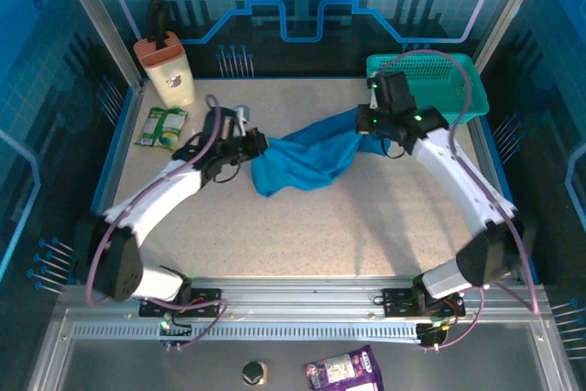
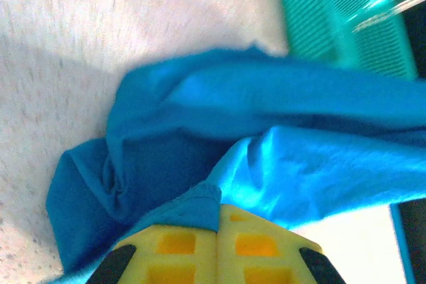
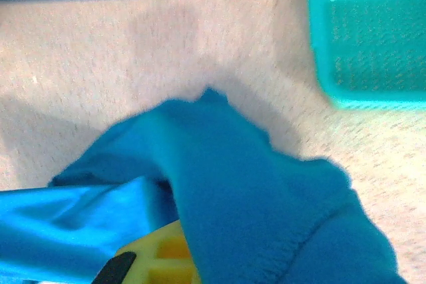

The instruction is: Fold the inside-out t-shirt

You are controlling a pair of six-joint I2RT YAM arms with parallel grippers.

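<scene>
From above: shirt [image 1: 307,160] strung in a sagging band just left of basket [image 1: 458,89], both ends lifted off table [image 1: 320,235]. Largest bunch drooping at the end farther from basket; touching table or just above it, hard to tell. Left gripper [image 1: 259,146] clamped on that far end, right gripper [image 1: 366,121] clenched on the end just beside basket's near-left corner. Well left of basket, by the far-left table corner, a beige jar [image 1: 169,70] with an orange lid, upright, and a green packet [image 1: 163,127] lying flat just beside it on the near side. Through the left wrist camera: left gripper [image 2: 218,211] with yellow fingers pressed together, a fold of shirt [image 2: 266,104] pinched at the tips. Beyond the tips, broad wrinkled folds running toward basket [image 2: 333,18] at upper right; a darker bunch hanging at the side away from basket, over pale speckled table [image 2: 100,24]. Through the right wrist camera: shirt [image 3: 253,191] draped thickly over right gripper [image 3: 176,237], a stitched hem curving across the lower right, only a patch of yellow finger peeking out beneath. Jaws hidden by cloth, yet gripped shut on it. Basket [image 3: 373,31] at upper right, apart from the cloth, with a strip of bare table [image 3: 133,51] between.
</scene>
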